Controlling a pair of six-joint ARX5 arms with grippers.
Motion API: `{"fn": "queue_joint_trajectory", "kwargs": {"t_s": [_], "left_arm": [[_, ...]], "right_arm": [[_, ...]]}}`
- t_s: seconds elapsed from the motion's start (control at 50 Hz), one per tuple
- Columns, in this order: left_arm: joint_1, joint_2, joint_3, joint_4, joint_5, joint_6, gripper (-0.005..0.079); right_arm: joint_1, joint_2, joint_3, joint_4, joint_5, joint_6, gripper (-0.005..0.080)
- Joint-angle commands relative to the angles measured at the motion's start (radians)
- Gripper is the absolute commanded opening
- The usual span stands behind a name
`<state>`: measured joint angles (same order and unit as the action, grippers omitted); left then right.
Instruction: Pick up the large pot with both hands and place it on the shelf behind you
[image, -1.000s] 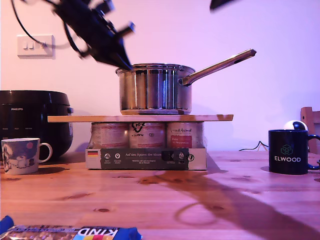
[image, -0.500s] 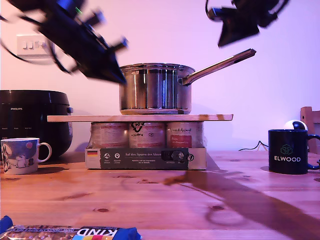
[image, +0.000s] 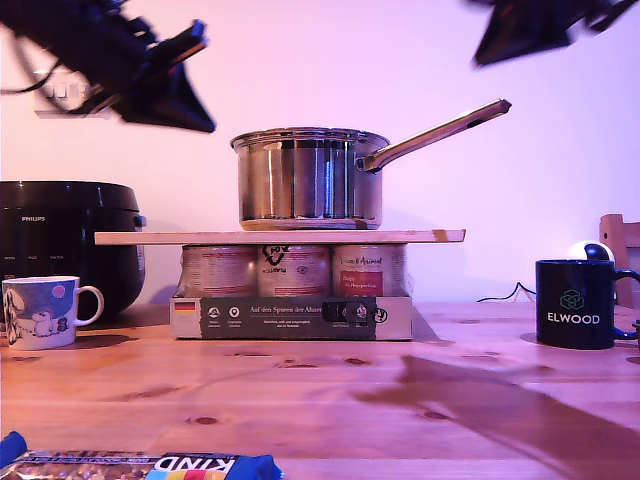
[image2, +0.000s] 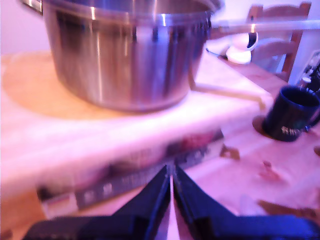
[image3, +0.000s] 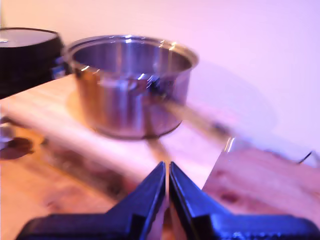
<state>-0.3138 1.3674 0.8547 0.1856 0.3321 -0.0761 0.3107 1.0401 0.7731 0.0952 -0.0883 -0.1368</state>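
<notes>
Pot (image: 310, 180) sits upright on the shelf (image: 280, 237), centred in the exterior view, long handle (image: 435, 132) angling to upper right; shelf rests on cans in a cardboard tray (image: 290, 316) on the desk (image: 320, 400). Placement looks done, so the step in hand reads as retreat. Upper left of the exterior view: my first end effector (image: 165, 85), clear of the pot; its wrist view shows the jaws pressed together, gripping nothing (image2: 171, 185), pot wall ahead with the dark mug (image2: 292, 114) beyond, which matches that side. Upper right of the exterior view: my second end effector (image: 530, 30), above the handle tip, also closed and empty (image3: 167, 187). To do it well: pull both arms up and outward, away from rim and handle. The handle overhangs, so a nudge could spin the pot or shift the plank on the cans. Keep clear of the Philips cooker (image: 65, 240) at left and mug (image: 580, 300) at right.
</notes>
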Motion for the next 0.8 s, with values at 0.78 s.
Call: {"fn": "queue_joint_trajectory", "kwargs": {"t_s": [0.78], "left_arm": [[-0.054,-0.589,-0.443,0.133,-0.121,-0.029,-0.0021]], "right_arm": [[0.213,-0.491,-0.366,-0.035,0.176,0.092,-0.001]]}}
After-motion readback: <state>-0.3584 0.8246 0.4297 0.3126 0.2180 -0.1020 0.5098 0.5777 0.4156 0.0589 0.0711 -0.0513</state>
